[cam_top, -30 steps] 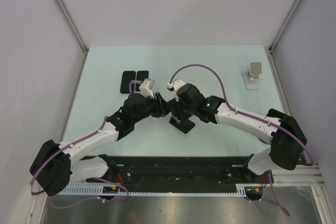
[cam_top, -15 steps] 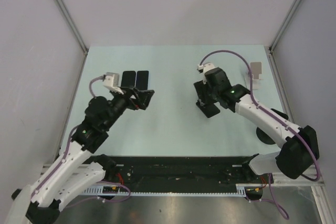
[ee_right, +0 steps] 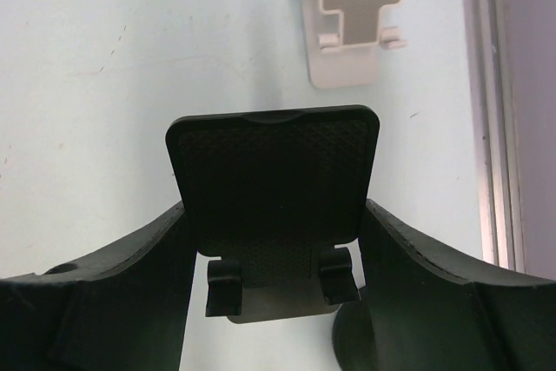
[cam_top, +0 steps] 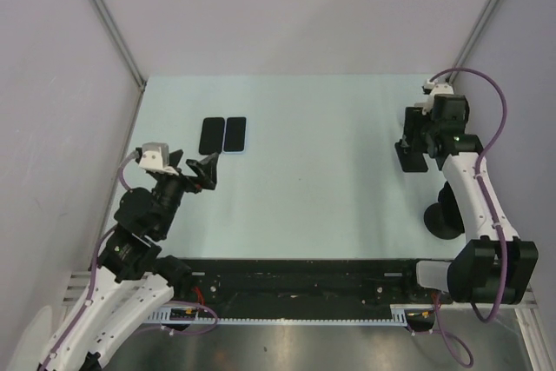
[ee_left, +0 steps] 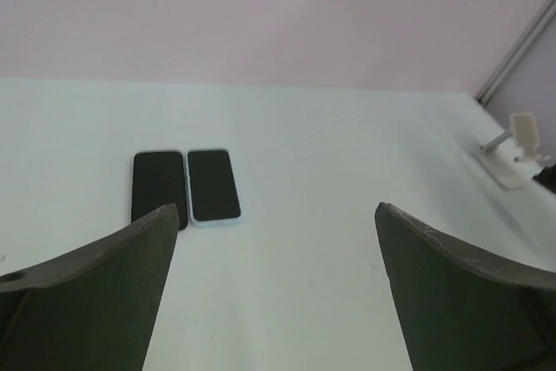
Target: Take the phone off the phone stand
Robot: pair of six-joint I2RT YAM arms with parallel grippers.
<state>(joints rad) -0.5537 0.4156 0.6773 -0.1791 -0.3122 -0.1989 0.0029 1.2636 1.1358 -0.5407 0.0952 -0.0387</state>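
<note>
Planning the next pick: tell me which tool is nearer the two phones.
Left. The left tool hovers open just near-left of the phones; the right tool is far across the table by the right edge, gripping a black stand.

the left gripper (ee_left: pixel 276 215) has its two dark fingers (ee_left: pixel 95 301) wide apart low in the frame, with only table (ee_left: pixel 330 154) between them. beyond, a black phone (ee_left: pixel 158 187) and a pale-edged phone (ee_left: pixel 214 196) lie flat, side by side. a white stand (ee_left: pixel 512 152) sits far right.

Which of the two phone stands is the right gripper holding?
The black stand, clamped in the right gripper. The white stand sits free on the table beyond it, empty.
</note>
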